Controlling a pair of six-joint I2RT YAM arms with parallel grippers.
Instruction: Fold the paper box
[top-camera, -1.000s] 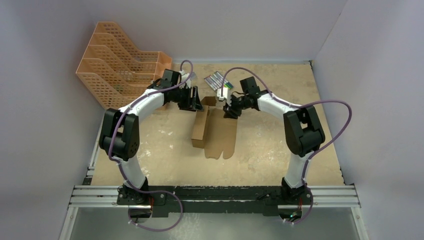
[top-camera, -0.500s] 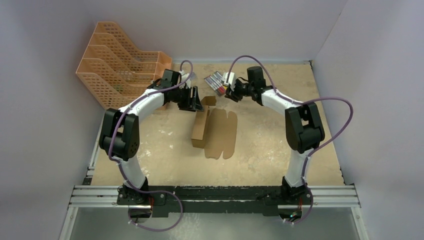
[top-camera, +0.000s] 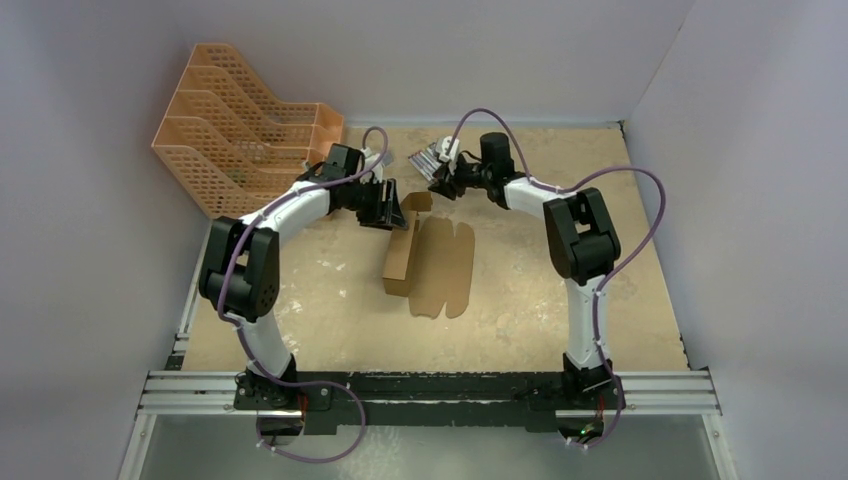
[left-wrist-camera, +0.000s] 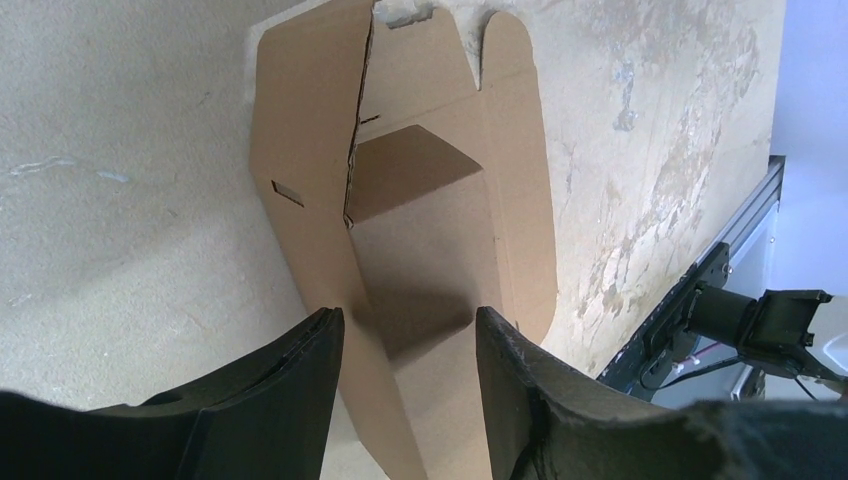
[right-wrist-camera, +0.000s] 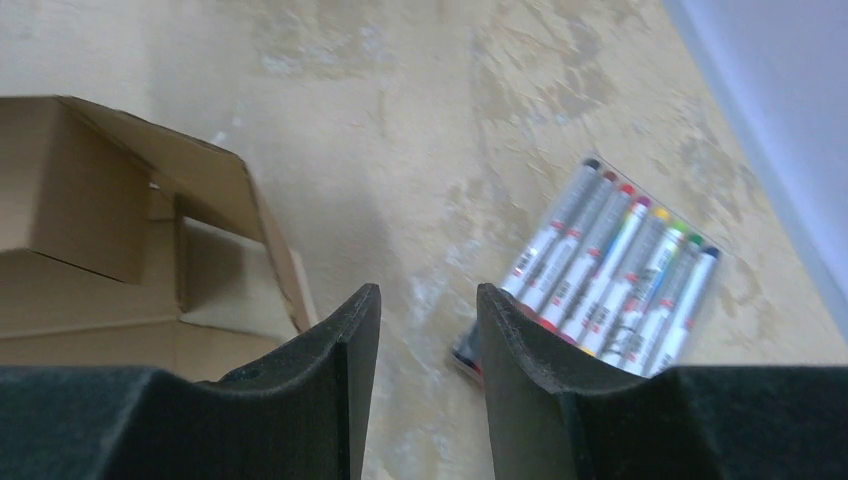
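**Inspector:** Since the right hand was down on the far end of the paper box a second ago, report what has changed.

**Assistant:** That hand has lifted off and swung back toward the far wall. It now hangs above bare bench between the box's far flap and the pack of markers. Its fingers stand partly apart with nothing between them.

**Inspector:** And the left hand?

**Assistant:** It has barely moved. It sits at the box's far left corner, fingers partly apart, straddling the raised wall there. Whether the pads actually press the cardboard, I cannot tell.

**Inspector:** Meaning for the job?

**Assistant:** My judgement: the right side of the sheet is unattended, so the left hand alone looks after the standing wall. Folding is well along; mainly the right panel remains flat.

**Inspector:** Condition of the box?

**Assistant:** Plain brown cardboard, mid-bench, well apart from the orange file rack. The left long wall stands upright, a small inner flap is tipped up, and the right panel with rounded tabs lies flat. A slot is cut in the upright wall.
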